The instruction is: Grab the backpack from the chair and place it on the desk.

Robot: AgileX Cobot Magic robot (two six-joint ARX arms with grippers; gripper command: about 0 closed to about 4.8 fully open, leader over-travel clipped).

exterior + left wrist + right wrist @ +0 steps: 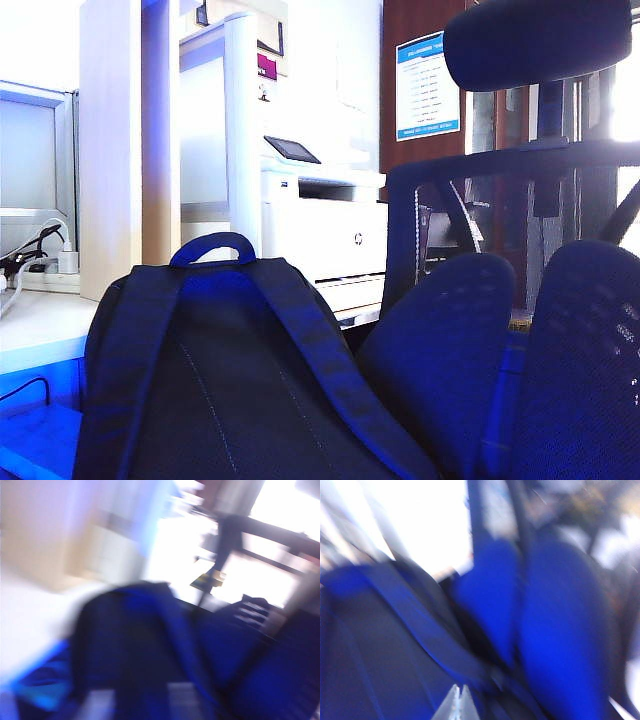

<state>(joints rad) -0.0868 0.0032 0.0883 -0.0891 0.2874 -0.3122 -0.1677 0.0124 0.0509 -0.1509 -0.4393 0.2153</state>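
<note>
Desk [35, 325] seen at left edge of exterior view. Backpack [235, 385] propped upright lower left-centre, against chair [500, 340] at right. Left gripper [137, 705] blurred, jaw state indeterminable. Right gripper [456, 705] fingertips pressed together, over backpack.

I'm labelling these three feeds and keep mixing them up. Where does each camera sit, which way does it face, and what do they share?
Exterior view: low behind the backpack, facing its straps, the chair, the desk and a printer; no arm shows.
Left wrist view: blurred, above the backpack, facing the chair; two pale fingertips of the left hand show, apart.
Right wrist view: blurred, close over a strap and backrest pads; the right hand shows, shut.
Shared: all see the backpack and chair.
</note>
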